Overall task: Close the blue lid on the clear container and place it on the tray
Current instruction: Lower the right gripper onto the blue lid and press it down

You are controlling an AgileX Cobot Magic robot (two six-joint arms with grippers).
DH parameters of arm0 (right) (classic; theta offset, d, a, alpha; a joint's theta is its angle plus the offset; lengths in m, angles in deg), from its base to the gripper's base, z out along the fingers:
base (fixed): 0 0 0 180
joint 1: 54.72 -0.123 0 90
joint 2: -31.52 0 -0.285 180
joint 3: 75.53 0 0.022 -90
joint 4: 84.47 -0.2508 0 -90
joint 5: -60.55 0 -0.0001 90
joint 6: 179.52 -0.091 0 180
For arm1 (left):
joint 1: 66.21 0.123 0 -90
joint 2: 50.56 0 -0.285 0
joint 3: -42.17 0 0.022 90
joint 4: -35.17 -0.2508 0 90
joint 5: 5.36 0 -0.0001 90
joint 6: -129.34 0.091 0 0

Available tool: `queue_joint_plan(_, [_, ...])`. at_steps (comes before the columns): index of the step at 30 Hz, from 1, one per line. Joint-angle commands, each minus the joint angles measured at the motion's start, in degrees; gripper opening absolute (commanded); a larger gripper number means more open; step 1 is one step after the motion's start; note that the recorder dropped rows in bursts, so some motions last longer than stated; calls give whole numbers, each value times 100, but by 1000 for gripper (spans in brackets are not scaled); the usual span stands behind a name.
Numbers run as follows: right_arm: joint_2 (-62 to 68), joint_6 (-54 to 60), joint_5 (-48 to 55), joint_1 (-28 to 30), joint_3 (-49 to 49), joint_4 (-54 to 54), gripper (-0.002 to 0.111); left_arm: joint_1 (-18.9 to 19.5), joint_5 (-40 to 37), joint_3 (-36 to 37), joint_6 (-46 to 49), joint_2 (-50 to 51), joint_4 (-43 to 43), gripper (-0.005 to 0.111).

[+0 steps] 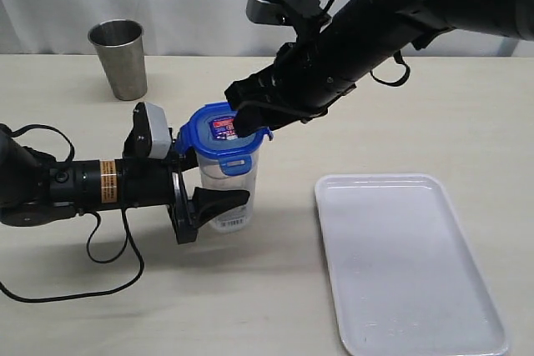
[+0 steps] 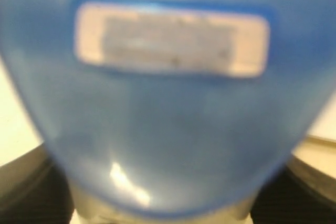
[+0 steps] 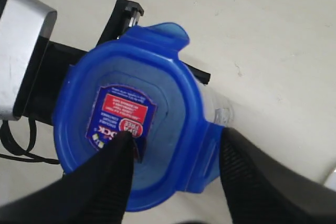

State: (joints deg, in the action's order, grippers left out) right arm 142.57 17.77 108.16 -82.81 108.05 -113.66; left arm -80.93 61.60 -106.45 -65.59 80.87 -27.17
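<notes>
Blue plastic already caps the canister: the blue lid (image 1: 224, 137) sits on the mouth of the clear container (image 1: 229, 198), which stands on the table at centre frame in the exterior view. So you have the lid seated. In the right wrist view, though, at least one flap of the lid (image 3: 173, 103) flares outward, so I judge the snapping down unfinished.

Your left gripper (image 1: 215, 181) reaches in from the left edge, and its jaws look pressed to opposite sides of the container's middle, bracing it. Your right gripper (image 1: 250, 118) comes down from the upper right with its jaws partly open and holds nothing. One of its fingers (image 3: 113, 177) presses on the lid's label, and the other hangs outside a side flap.

What is left is to latch the flaps and then carry the container to the tray (image 1: 409, 264) at lower right, well apart from it.

The left wrist view gives you only a blurred blue mass with a pale label, so the left jaws' contact cannot be checked there. The lid's far flaps are hidden behind the right arm, and you cannot tell whether they are latched.
</notes>
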Motion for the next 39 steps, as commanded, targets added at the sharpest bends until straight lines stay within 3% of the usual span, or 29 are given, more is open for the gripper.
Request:
queue_joint_plan(1, [123,216,393,22,102,-237,48,9,-107,-19,7,-14,45,0])
queue_joint_plan(20, [1006,903,1201,22,102,-1229,44,9,-71,-19,7,-14,9,0])
queue_joint_plan(29, [989,633,1218,22,374,-277,44,9,-71,-19,7,-14,-16,0])
queue_joint_plan(39, [902,557,1038,22,585,74,57,9,-71,-19,-32,-14,-15,0])
